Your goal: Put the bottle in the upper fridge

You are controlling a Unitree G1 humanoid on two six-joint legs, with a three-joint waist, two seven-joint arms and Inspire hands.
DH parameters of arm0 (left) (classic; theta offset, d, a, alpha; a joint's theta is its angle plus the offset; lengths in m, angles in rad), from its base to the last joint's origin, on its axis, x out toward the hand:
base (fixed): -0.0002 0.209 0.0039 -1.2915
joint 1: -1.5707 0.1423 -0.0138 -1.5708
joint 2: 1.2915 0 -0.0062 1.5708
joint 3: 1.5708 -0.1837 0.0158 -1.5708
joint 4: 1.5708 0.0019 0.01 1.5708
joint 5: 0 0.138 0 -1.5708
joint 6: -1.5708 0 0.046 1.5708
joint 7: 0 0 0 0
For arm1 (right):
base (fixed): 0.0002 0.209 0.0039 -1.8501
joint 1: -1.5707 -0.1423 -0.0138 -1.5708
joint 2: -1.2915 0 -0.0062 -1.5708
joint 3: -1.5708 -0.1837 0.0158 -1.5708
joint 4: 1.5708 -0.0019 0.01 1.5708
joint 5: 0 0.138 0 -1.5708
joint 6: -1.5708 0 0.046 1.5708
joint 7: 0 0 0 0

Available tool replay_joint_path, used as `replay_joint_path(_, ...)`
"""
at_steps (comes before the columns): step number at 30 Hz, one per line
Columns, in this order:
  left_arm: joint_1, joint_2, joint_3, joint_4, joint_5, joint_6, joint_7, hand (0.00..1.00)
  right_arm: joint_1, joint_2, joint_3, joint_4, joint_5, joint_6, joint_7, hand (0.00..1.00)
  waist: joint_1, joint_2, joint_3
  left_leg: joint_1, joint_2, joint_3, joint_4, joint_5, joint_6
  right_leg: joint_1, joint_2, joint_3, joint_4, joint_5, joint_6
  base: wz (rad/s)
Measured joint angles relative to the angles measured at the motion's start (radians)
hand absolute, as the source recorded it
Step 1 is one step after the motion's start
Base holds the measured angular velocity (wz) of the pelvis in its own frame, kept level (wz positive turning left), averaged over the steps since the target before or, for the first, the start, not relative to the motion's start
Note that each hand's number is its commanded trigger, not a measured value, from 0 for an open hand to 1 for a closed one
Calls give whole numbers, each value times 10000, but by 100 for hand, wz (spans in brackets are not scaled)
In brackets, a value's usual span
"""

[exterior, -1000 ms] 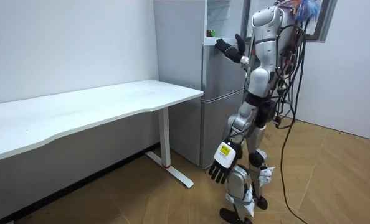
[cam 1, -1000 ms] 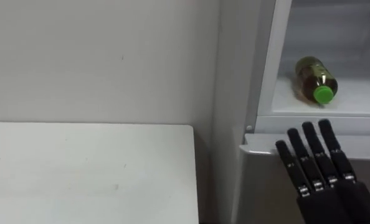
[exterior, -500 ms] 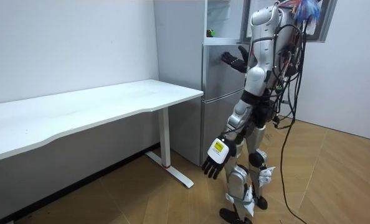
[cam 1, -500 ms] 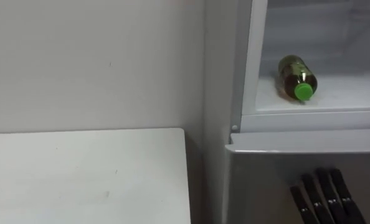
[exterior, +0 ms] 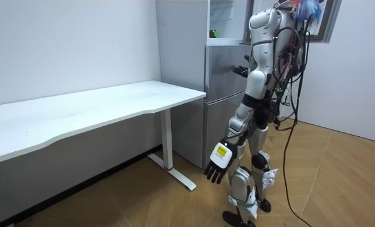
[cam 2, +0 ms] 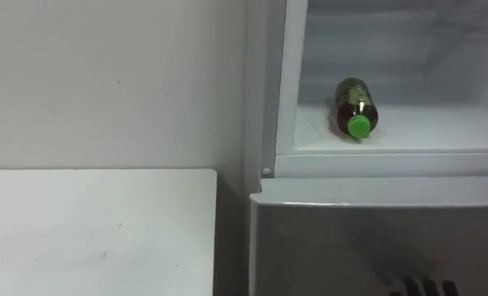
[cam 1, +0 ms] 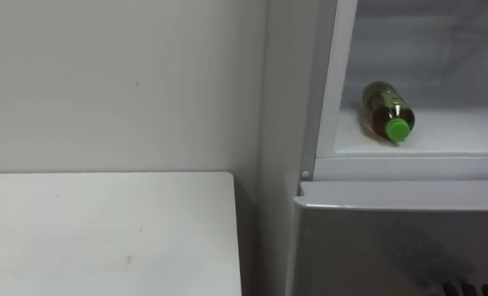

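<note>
A bottle (cam 1: 385, 110) of amber drink with a green cap lies on its side on the white shelf (cam 1: 449, 136) of the open upper fridge, cap towards me. Its green cap (exterior: 214, 33) also shows in the room view. Nothing touches it. My right hand (exterior: 241, 70) hangs lowered in front of the grey lower fridge door (cam 1: 392, 238), fingers straight and holding nothing. Its dark fingertips (cam 2: 425, 287) just peek in at the bottom edge of the eye views. By my thigh, my left hand (exterior: 216, 165) hangs open and idle.
I stand facing the fridge (exterior: 222, 94). A white desk (cam 1: 104, 230) adjoins it on my left, against a plain wall (cam 1: 121, 82). Wooden floor (exterior: 339, 183) lies open behind me at the room view's right.
My right hand dropped from the upper compartment's front edge to before the lower door, nearly leaving the eye views. The bottle stayed lying on the shelf. The camera shifted slightly.
</note>
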Motion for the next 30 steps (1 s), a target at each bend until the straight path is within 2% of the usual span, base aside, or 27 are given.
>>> replay_joint_path(1,-11,-12,196,0,3,-12,20,0,-5,5,-235,180,58,-72,-277,0,2,29,25,42,7,1,-37,1,-2,-3,10,10,33,0,0,0)
replay_joint_path(2,-13,-12,287,0,2,-20,27,0,-18,6,-366,285,58,-107,-427,0,-10,-17,5,55,15,2,-40,0,-4,-4,15,9,62,0,0,0)
replay_joint_path(6,-43,1,369,-37,23,-138,251,0,-146,14,-1061,701,397,-439,-1696,0,-312,-37,31,31,26,6,-147,-21,-32,-5,30,17,68,-1,0,-1)
replay_joint_path(8,-64,2,383,-36,24,-184,317,0,-172,18,-1259,935,580,-614,-2233,0,-464,-101,37,31,16,12,-146,-23,-37,-2,25,23,56,-25,-12,-2)
replay_joint_path(10,-93,3,704,-32,42,-243,308,0,-476,17,-1833,1628,646,-709,-3023,0,-608,-200,64,33,5,14,-145,-21,-37,-2,23,54,41,-48,-17,0)
replay_joint_path(13,-53,29,1067,-34,17,-330,301,0,-648,11,-2481,2035,357,-1003,-4097,0,-636,-286,102,29,-3,22,-149,-20,-36,-5,24,64,-15,-49,-16,0)
replay_joint_path(19,20,45,1558,-185,52,-326,414,0,-1336,-117,-3413,2463,-487,-1184,-6290,0,-917,-320,118,-158,-2,33,-140,-21,-36,-231,32,82,1,-50,-14,0)
replay_joint_path(20,22,42,1621,-241,51,-326,410,0,-1373,-149,-3488,2461,-578,-1220,-6497,0,-926,-337,110,-153,-1,32,-146,-20,-37,-256,31,79,35,-50,-14,0)
replay_joint_path(22,2,45,1750,-337,53,-326,408,0,-1535,-282,-3770,2429,-1082,-1333,-7273,0,-986,-251,155,-155,3,31,-185,-20,-37,-293,31,76,94,-50,-14,0)
replay_joint_path(26,-22,50,1854,-447,74,-327,351,0,-1686,-412,-3924,2105,-1635,-1394,-8363,0,-1127,-238,166,-152,2,41,-315,-18,-37,-245,40,106,105,-50,-13,0)
replay_joint_path(30,-14,59,1899,-629,57,-328,118,0,-1698,-636,-4314,925,-1653,-1522,-9361,0,-1218,-298,171,-163,3,70,-344,-18,-37,-274,45,149,101,-51,-13,-2)
